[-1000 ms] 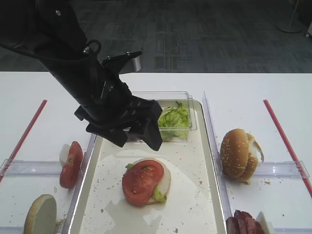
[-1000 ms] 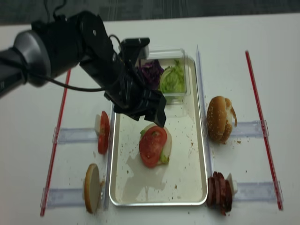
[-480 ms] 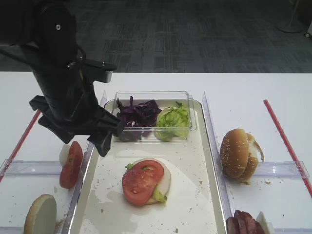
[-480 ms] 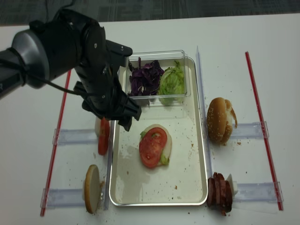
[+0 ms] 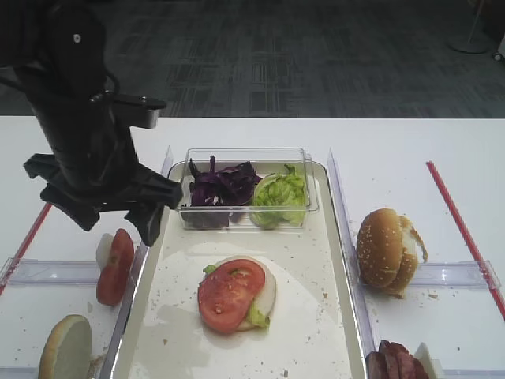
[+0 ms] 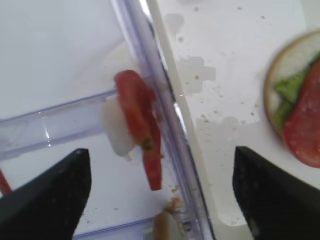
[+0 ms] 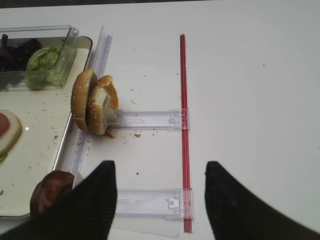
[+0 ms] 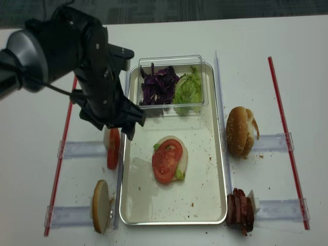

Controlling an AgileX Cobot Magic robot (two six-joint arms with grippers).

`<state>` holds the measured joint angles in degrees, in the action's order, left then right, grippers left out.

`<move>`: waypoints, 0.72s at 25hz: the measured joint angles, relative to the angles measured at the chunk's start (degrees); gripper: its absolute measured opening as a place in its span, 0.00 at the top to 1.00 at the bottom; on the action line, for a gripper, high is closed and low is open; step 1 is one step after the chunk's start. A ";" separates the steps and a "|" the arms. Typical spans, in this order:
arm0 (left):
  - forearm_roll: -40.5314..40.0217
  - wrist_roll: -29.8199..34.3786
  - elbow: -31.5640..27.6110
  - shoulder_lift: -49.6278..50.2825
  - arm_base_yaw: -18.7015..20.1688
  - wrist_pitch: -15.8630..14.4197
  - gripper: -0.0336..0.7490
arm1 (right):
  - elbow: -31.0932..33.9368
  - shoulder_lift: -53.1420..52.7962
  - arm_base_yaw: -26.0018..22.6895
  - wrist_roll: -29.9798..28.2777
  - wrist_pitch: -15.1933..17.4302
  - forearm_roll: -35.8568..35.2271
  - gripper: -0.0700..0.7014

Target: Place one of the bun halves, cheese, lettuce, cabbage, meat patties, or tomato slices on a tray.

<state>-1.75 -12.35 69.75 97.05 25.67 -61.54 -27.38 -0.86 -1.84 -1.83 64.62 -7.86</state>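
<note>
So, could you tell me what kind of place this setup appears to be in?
Probably a lab or office test bench, not a kitchen: a white table marked with red tape lines, grey carpet tiles behind, and clear plastic holders propping burger ingredients.

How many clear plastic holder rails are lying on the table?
4: upper left, lower left, upper right, lower right. Food covers their inner ends.

The left arm reaches in from the left side and bends down at the wrist, its gripper point(image 5: 102, 225) pointing straight down with the jaws spread wide and nothing between them. The right gripper point(image 7: 160, 200) shows only in its wrist view, fingers point(image 7: 92, 205) parted and empty.
</note>
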 joint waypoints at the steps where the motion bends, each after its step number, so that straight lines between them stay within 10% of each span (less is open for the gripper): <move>1: 0.24 0.00 0.00 0.00 -1.76 -0.12 0.27 | 0.00 0.00 0.00 0.00 0.00 0.00 0.36; 11: -0.10 0.72 0.00 0.00 -21.63 -2.05 0.27 | 0.00 0.00 0.00 0.00 0.00 0.00 0.36; 18: -4.11 2.20 0.00 0.00 -25.25 -3.38 0.27 | 0.00 0.00 0.00 0.00 0.00 0.00 0.36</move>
<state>-5.87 -10.15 69.75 97.05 0.42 -64.92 -27.38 -0.86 -1.84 -1.83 64.62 -7.86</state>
